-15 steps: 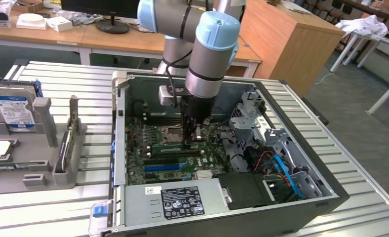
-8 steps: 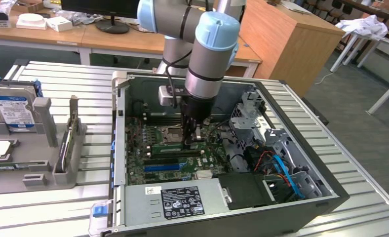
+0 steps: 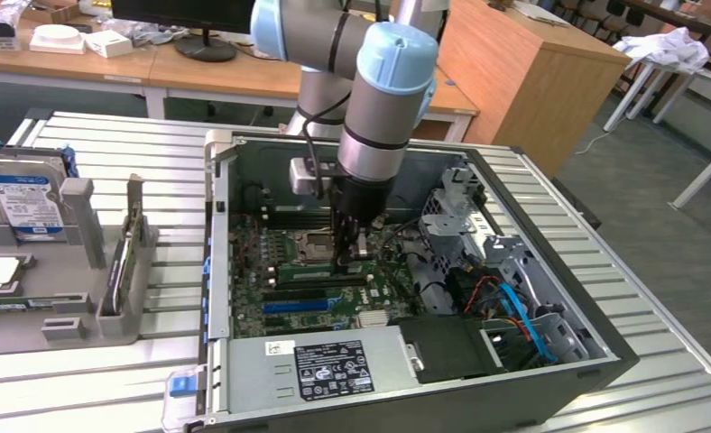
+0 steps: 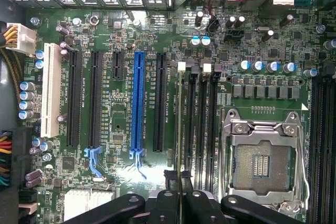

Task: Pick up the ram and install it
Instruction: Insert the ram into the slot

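**Inspector A:** We record an open computer case (image 3: 512, 388) on the slatted table (image 3: 91, 379). The robot arm (image 3: 386, 90) reaches down into it over the motherboard (image 4: 121, 129).

**Inspector B:** And the claw, and the part?

**Inspector A:** The gripper (image 4: 181, 205) is closed almost fully, pinching the ram (image 4: 181, 129). We see the ram edge-on. It stands along the outermost of the black memory slots (image 4: 202, 124), the one nearest the expansion slots, with the CPU socket (image 4: 260, 166) on the bank's other side. We cannot tell whether its contact edge sits in the slot or just above it.

**Inspector B:** Hazards, in our judgement?

**Inspector A:** First, tilt. If the stick leans along its length, one end would seat and the other ride high, straining the slot. Second, an offset notch would jam under pressure and flex the board. Third, the white latch (image 4: 181, 66) at the far end would block entry if it is not swung clear. Fourth, a narrow pinch may let the stick slip as it is pushed. The neighbouring slots also lie just beside the fingers and could be struck.
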`<state>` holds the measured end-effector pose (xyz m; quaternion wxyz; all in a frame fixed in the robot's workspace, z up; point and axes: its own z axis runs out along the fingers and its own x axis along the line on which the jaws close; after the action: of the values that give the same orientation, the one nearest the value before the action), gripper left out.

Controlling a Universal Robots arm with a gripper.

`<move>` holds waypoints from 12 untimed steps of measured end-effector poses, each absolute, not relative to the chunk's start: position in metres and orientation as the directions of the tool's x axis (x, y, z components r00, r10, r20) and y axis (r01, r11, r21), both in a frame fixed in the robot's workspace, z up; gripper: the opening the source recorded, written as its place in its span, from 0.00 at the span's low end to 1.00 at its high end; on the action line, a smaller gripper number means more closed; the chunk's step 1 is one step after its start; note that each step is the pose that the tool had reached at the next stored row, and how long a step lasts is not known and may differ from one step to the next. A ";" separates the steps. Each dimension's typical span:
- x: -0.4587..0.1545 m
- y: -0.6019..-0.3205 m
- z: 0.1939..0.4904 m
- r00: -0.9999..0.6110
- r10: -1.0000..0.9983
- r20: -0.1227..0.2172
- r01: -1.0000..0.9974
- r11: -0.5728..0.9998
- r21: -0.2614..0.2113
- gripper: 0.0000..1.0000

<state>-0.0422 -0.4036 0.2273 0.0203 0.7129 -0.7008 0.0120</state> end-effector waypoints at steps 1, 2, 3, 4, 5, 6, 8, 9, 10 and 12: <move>-0.042 -0.404 0.227 0.017 -0.999 0.046 -1.000 -0.017 0.012 0.12; -0.042 -0.404 0.227 0.017 -0.999 0.046 -1.000 -0.017 0.012 0.12; -0.042 -0.404 0.226 0.017 -0.999 0.046 -1.000 -0.017 0.012 0.12; -0.042 -0.404 0.226 0.017 -0.999 0.046 -1.000 -0.017 0.012 0.12; -0.042 -0.404 0.226 0.017 -0.999 0.046 -1.000 -0.017 0.012 0.12; -0.042 -0.403 0.226 0.018 -0.999 0.046 -1.000 -0.017 0.012 0.12; -0.042 -0.403 0.226 0.018 -0.999 0.046 -1.000 -0.017 0.012 0.12; -0.042 -0.403 0.226 0.018 -0.999 0.045 -1.000 -0.017 0.011 0.12; -0.042 -0.403 0.226 0.017 -0.999 0.045 -1.000 -0.017 0.010 0.12; -0.043 -0.403 0.226 0.017 -0.999 0.046 -1.000 -0.017 0.009 0.12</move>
<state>-0.0429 -0.4032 0.2256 0.0192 0.7130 -0.7008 0.0131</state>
